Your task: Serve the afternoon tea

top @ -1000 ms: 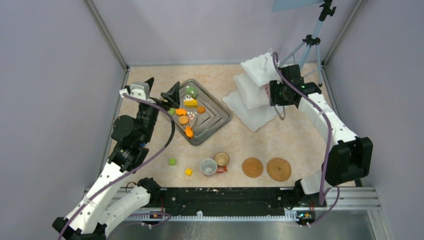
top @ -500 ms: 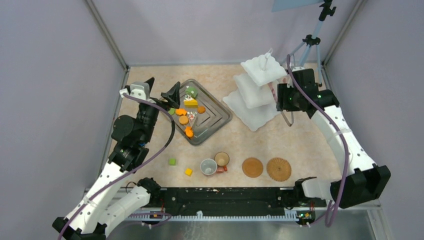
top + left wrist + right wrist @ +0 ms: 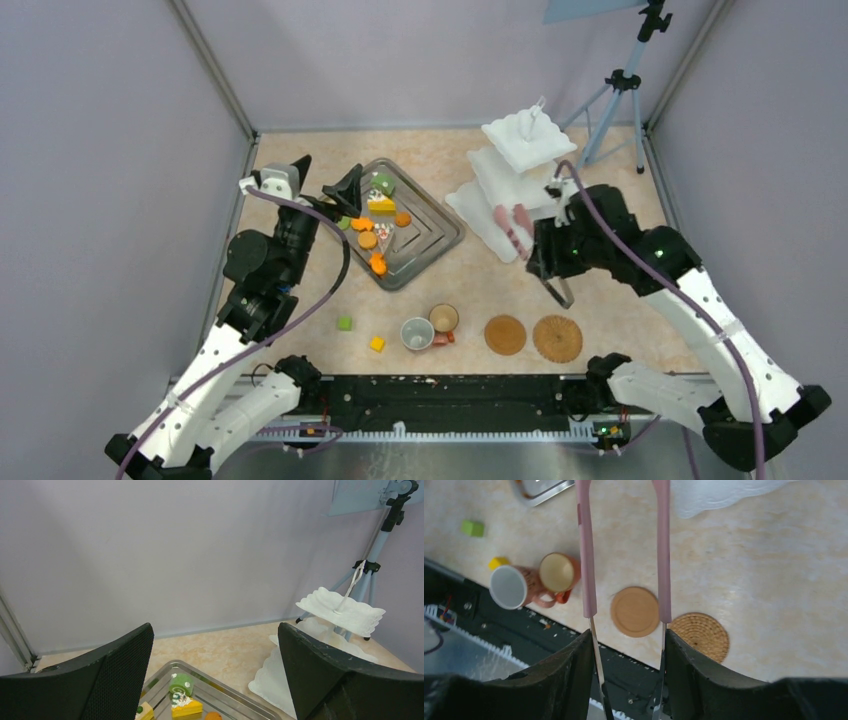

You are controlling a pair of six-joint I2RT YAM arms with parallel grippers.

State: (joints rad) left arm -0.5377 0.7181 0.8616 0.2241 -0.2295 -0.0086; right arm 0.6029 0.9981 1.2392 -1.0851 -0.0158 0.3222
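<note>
Tongs (image 3: 585, 555): pink, gripped in half-closed right claw (image 3: 628, 642), above mats (image 3: 635, 611).
Left claw (image 3: 215, 630): wide open, empty, over tray (image 3: 432, 232) of pastries (image 3: 380, 204).
Cups (image 3: 509, 586): side by side on desk (image 3: 470, 290), beside mats.

white stand (image 3: 510, 140) upright, pastries (image 3: 367, 240) clustered, cups (image 3: 417, 333) touching near two mats (image 3: 505, 335).
</note>
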